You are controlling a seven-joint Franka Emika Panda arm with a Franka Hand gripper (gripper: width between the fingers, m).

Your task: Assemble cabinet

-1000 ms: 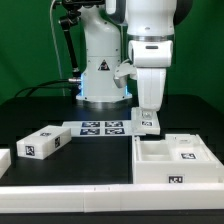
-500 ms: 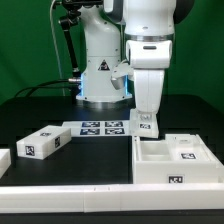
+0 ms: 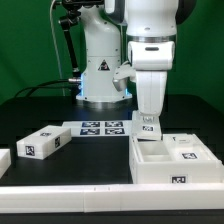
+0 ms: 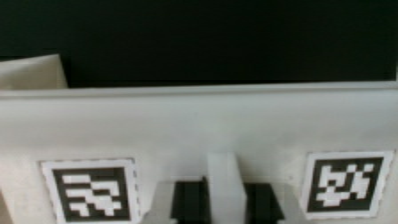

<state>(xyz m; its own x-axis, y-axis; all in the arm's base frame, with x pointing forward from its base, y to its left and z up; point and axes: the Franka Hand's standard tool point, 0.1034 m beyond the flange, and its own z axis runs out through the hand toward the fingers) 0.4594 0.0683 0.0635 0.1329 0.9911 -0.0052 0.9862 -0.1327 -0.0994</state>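
My gripper [image 3: 147, 114] hangs straight down over the far left corner of the cabinet's white open-box shell [image 3: 172, 178], on the exterior view's right. It is shut on a small white tagged cabinet part [image 3: 147, 126] held just above or against the shell's far wall; I cannot tell if they touch. In the wrist view the dark fingertips [image 4: 183, 203] pinch a thin ridge on this white part [image 4: 196, 120], between two square tags. Inside the shell lies another tagged piece [image 3: 186, 152]. A white drawer block [image 3: 42, 143] lies on the table at the left.
The marker board [image 3: 100, 127] lies flat behind the parts, in front of the robot base [image 3: 100, 75]. Another white piece [image 3: 3, 160] sits at the far left edge. A long white rail [image 3: 70, 192] runs along the table's near edge.
My gripper has moved a little at about the same height with the tagged part in it. The shell's left end has shifted slightly toward the exterior view's left.
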